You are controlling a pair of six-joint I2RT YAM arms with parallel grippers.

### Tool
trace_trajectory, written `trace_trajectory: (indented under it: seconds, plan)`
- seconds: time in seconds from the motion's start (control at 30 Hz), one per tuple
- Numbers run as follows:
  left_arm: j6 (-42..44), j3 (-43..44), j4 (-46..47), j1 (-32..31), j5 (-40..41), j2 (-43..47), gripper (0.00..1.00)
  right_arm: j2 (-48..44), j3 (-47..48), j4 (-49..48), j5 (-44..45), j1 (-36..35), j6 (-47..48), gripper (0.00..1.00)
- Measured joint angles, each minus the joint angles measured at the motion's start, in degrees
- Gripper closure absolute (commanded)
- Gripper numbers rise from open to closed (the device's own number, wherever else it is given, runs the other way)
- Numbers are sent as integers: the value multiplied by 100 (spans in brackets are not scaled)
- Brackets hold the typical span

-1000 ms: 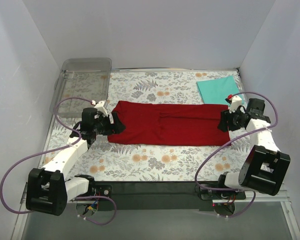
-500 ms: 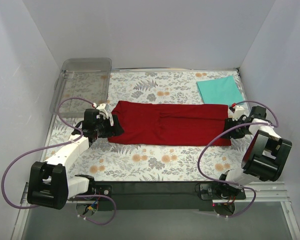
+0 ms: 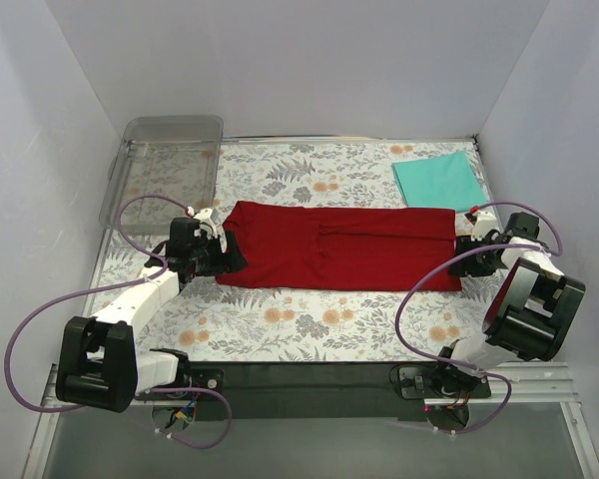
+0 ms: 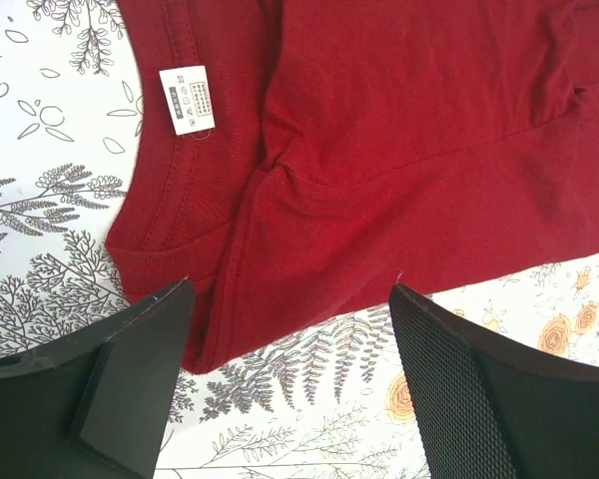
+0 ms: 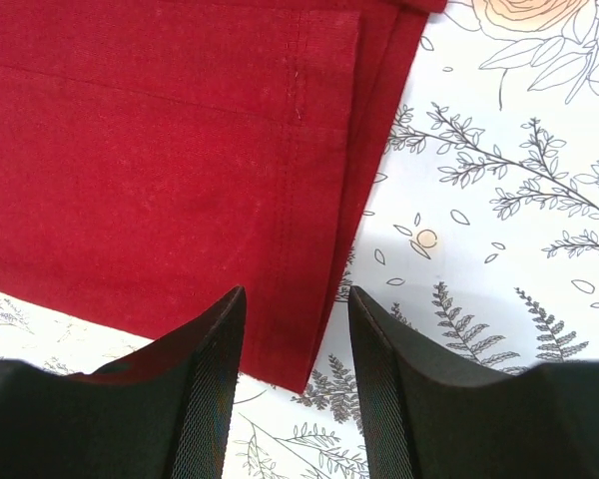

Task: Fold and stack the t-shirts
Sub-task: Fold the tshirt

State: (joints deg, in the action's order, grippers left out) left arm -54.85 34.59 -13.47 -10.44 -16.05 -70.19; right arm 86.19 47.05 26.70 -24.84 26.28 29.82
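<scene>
The dark red t-shirt (image 3: 339,247) lies as a long folded strip across the floral mat, collar end on the left. The teal t-shirt (image 3: 436,180) rests folded at the back right. My left gripper (image 3: 225,257) is open and wide at the collar end. In the left wrist view the left gripper (image 4: 290,289) straddles the near corner of the red t-shirt (image 4: 399,150), just below the white neck label (image 4: 187,98). My right gripper (image 3: 461,255) is open at the hem end. In the right wrist view the right gripper (image 5: 295,294) has the red t-shirt's (image 5: 160,150) hem corner between its jaws.
A clear plastic tray (image 3: 172,122) stands at the back left, partly off the floral mat (image 3: 309,319). White walls close in on the left, back and right. Purple cables loop beside both arms.
The right arm swung outward and its gripper dropped to the hem's near corner, its jaws narrowing. The left gripper shifted slightly along the collar end. The shirts have not moved.
</scene>
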Motion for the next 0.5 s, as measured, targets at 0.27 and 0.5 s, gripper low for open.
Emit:
trace_trajectory:
  seconds: [0.27, 0.5]
  plan:
    - [0, 2, 2, 0, 0, -2, 27, 129, 37, -24, -155, 0, -35, 61]
    - [2, 2, 0, 0, -2, -87, 28, 249, 354, -48, -249, 0, -87, 61]
